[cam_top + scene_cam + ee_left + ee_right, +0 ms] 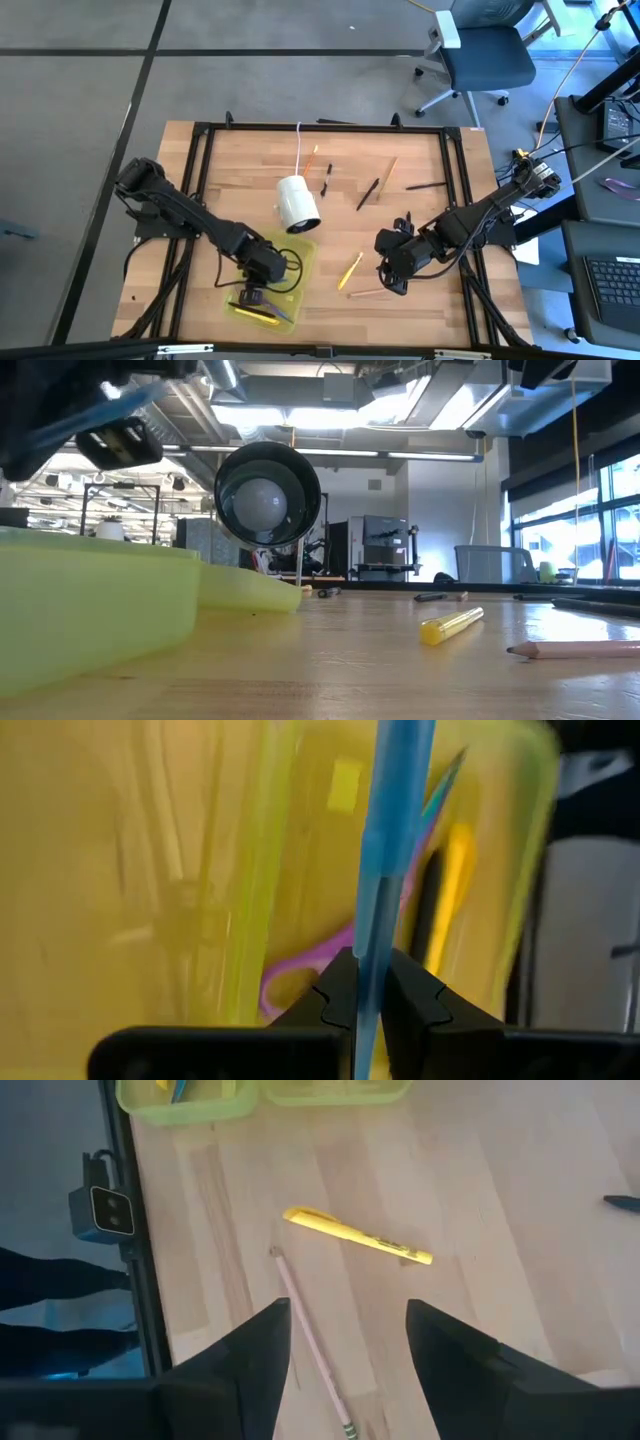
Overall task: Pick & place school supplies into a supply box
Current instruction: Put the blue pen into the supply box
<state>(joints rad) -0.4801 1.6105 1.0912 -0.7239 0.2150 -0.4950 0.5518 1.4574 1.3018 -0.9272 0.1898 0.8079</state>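
Observation:
The supply box (268, 282) is a translucent yellow-green case lying open near the table's near edge; in the low view it is the supply box (90, 600). Purple scissors (300, 975), a yellow pen (450, 890) and a black pen (428, 910) lie in it. My left gripper (370, 970) hangs over the box, shut on a blue pen (395, 810). My right gripper (348, 1320) is open above a wood-coloured pencil (310, 1340), with a yellow pen (355, 1235) lying just beyond it. Both lie flat on the table. My left gripper pinches the blue pen's shaft (368, 945) between its two fingers, coming from above and pointing down. The pen is lifted clear over the open box and shows slightly tilted in the low view as the blue pen (110, 405).
A white cylinder on a cord (297, 203) is held up mid-table just beyond the box. Several more pens and pencils (367, 193) are scattered on the far half of the table. A black frame rail (463, 200) runs along the table's sides. An office chair (480, 55) stands beyond the far edge.

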